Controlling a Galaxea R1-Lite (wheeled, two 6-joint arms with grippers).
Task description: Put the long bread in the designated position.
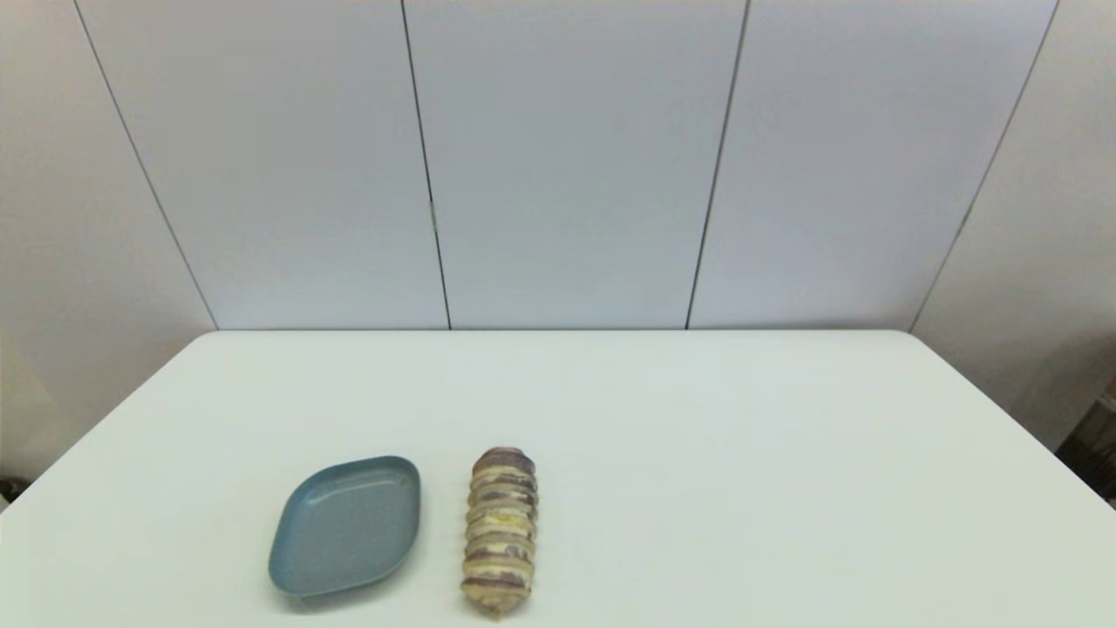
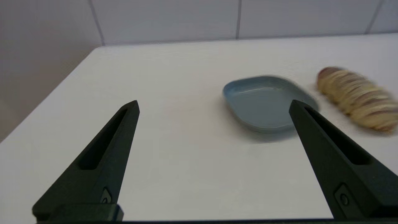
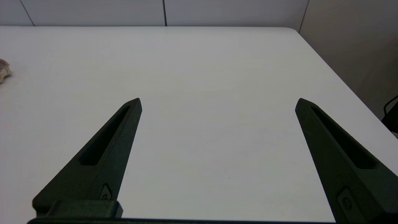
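The long bread [image 1: 500, 528] lies on the white table near its front edge, a tan loaf with brown-purple and pale yellow bands, lengthwise front to back. It shows also in the left wrist view [image 2: 357, 98], and only its tip [image 3: 3, 71] reaches the right wrist view. My left gripper [image 2: 214, 104] is open above the table's left part, short of the dish, nothing between its fingers. My right gripper [image 3: 217, 102] is open over bare tabletop on the right side. Neither arm appears in the head view. The designated position has no mark that I can see.
A blue-grey dish [image 1: 349, 523] sits empty just left of the bread, also seen from the left wrist [image 2: 264, 104]. Grey wall panels stand behind the table's far edge [image 1: 558, 330]. A dark object [image 3: 392, 116] sits beyond the table's right edge.
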